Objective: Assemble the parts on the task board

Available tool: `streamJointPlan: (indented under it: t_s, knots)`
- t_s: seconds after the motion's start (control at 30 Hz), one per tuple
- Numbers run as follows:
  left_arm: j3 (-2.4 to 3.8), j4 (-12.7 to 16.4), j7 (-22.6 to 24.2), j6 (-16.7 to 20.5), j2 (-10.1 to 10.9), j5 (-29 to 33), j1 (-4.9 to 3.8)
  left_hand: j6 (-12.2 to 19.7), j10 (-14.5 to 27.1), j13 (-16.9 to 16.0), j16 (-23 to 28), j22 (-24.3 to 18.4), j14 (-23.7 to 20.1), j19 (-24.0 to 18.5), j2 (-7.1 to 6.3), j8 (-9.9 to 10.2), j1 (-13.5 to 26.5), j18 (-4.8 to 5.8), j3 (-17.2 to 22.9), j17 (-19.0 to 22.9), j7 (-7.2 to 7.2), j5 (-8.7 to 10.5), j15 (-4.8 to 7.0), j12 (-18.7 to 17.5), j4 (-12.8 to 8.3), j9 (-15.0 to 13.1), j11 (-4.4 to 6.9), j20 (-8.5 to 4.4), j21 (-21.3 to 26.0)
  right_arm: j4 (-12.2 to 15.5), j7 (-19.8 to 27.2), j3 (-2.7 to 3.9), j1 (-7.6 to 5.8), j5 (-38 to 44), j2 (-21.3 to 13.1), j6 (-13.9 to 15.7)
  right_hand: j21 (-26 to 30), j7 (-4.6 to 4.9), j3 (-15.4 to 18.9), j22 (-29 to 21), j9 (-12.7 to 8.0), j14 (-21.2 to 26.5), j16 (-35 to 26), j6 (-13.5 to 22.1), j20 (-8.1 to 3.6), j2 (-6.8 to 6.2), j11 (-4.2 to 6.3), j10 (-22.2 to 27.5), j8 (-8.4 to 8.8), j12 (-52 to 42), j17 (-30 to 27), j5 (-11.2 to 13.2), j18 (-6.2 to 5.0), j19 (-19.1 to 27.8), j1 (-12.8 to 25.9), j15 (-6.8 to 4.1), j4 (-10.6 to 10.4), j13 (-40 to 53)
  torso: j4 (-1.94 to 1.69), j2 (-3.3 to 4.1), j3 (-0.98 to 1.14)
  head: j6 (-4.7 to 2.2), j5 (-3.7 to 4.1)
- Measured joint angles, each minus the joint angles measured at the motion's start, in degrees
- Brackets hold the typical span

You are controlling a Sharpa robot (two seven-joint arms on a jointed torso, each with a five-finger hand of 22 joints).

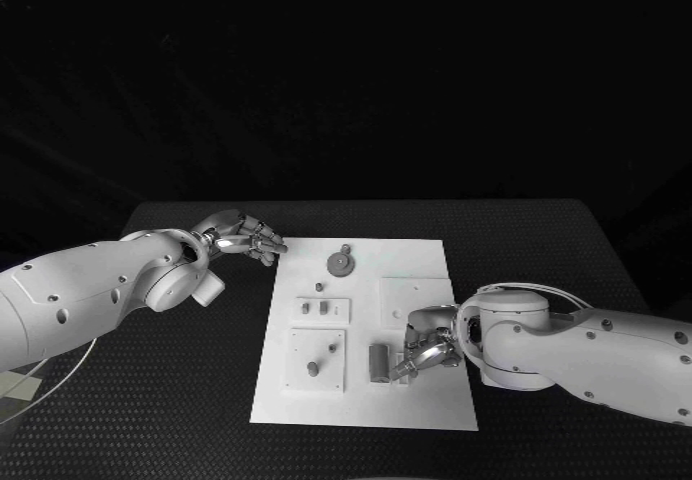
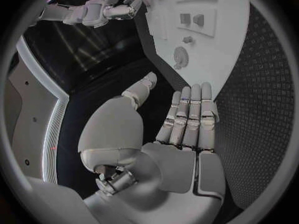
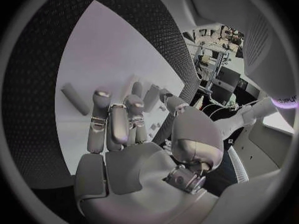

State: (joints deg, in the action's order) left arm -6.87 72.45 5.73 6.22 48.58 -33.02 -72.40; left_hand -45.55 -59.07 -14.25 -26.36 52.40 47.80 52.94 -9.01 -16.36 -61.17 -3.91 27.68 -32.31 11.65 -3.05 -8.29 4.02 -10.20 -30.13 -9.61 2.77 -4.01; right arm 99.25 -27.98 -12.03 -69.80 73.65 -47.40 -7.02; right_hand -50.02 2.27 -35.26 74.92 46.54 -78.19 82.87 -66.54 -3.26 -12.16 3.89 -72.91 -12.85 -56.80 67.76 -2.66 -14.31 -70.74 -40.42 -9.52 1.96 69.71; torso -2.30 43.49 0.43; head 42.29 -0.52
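The white task board (image 1: 418,255) lies in the middle of the black table. A round grey part (image 1: 340,262) sits near its far edge, also in the left wrist view (image 2: 181,56). Small grey parts (image 1: 329,307) stand in raised plates on its left half. A grey cylinder (image 1: 379,363) lies near the front; the right wrist view shows this cylinder (image 3: 74,98) flat on the board, apart from the fingers. My right hand (image 1: 427,350) hovers just right of it, fingers partly curled, holding nothing. My left hand (image 1: 247,238) is off the board's far left corner, fingers straight and empty (image 2: 187,117).
A square raised plate (image 1: 414,297) lies on the board's right half, just beyond my right hand. Black table mat (image 1: 188,370) stretches to the left of the board and behind it. A pale cable (image 1: 43,385) hangs off the table's left edge.
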Motion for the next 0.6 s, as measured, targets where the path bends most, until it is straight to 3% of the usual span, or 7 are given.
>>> streamJointPlan:
  t_s: [0.1, 0.6]
  knots:
    - [0.0, -0.01, 0.0, -0.01, -0.01, 0.0, 0.0, 0.0, 0.0, 0.0, 0.0, 0.0, 0.0, 0.0, 0.0, 0.0, 0.0, 0.04, 0.0, -0.06, 0.0, 0.0, 0.0, 0.0, 0.0, 0.0, 0.0, 0.0, 0.0, -0.26, 0.0, 0.01, 0.0, 0.08, 0.35, 0.66, 0.0, 0.0, 0.36, 0.0, 0.03, 0.0, 0.0, 0.0, 0.0, 1.36, 0.0, 0.0, 0.0, 0.0, 0.01, 0.0, 0.0, 0.0, -0.03, 0.01, 0.37, 0.08, 0.03, 0.01, 0.01, 0.0, 0.0]
    - [0.0, -0.01, 0.0, -0.03, -0.08, -0.01, 0.0, 0.0, 0.0, 0.05, 0.0, 0.0, 0.0, 0.0, 0.0, 0.0, 0.0, 0.35, 0.0, -0.11, 0.0, 0.0, 0.0, 0.0, 0.0, -0.01, 0.0, 0.0, 0.0, -1.46, 0.26, -0.08, 0.03, 2.65, 3.19, -0.06, 0.0, -0.11, 1.1, 0.0, 0.08, 0.01, 0.0, 0.09, 0.01, 1.48, 0.0, 0.0, 0.0, 0.0, 0.08, 0.0, 0.0, 0.0, -0.16, 0.05, 1.12, 0.12, -0.03, 0.03, -0.03, 0.07, 0.19]
